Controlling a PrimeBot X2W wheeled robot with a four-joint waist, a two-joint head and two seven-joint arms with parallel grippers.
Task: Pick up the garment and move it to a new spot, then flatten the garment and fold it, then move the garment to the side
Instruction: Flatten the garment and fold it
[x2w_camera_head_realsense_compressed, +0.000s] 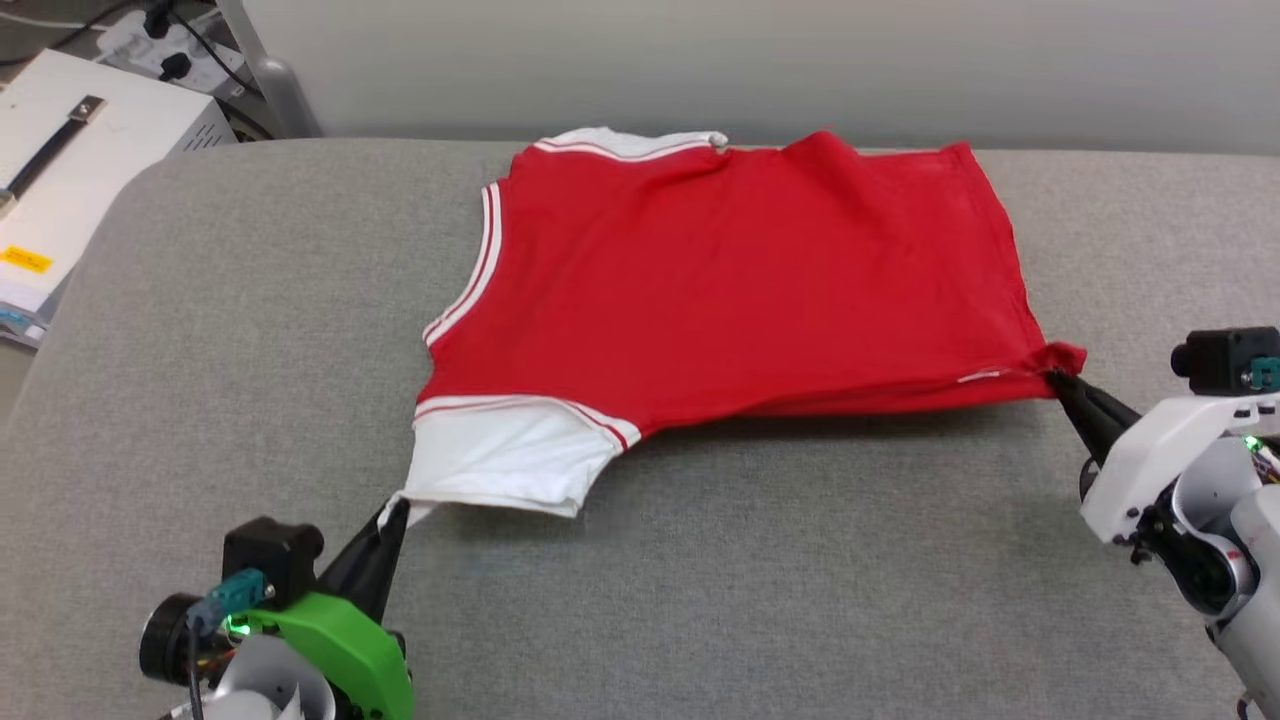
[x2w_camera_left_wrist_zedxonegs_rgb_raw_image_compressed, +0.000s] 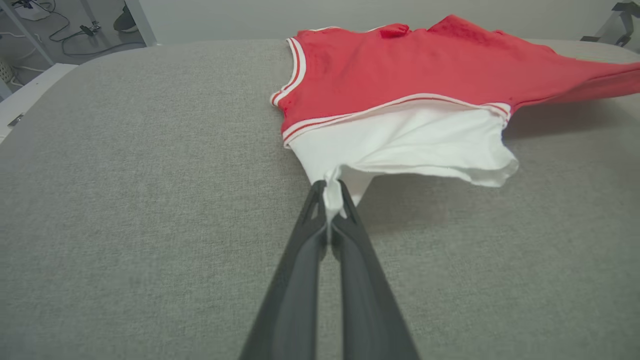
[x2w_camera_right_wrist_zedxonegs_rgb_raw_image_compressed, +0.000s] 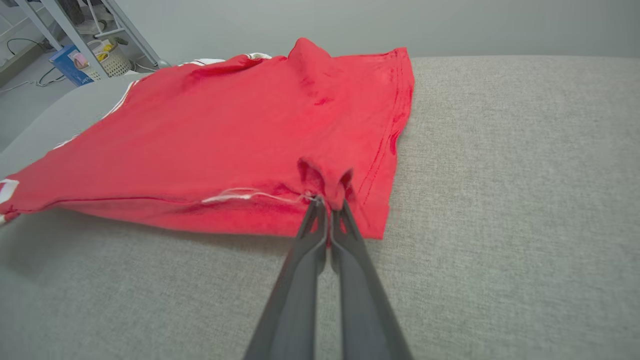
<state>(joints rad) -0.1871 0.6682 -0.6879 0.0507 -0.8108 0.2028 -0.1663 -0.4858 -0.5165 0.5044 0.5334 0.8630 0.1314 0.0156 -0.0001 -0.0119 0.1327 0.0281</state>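
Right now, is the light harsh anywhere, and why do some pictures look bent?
Head view: soft, even light, no glare; a shadow under the garment, along its near edge. Left wrist view: the grey surface bows at its far edge from the wide lens; the left hand blurs toward the bottom. Right wrist view: the right hand blurs likewise; shadow under the red hem.

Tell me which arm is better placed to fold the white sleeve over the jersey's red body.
Left, probably. The left gripper is shut on the white sleeve at its cuff, so it can carry it over. The right gripper is shut on the jersey at its hem corner, away from that sleeve.
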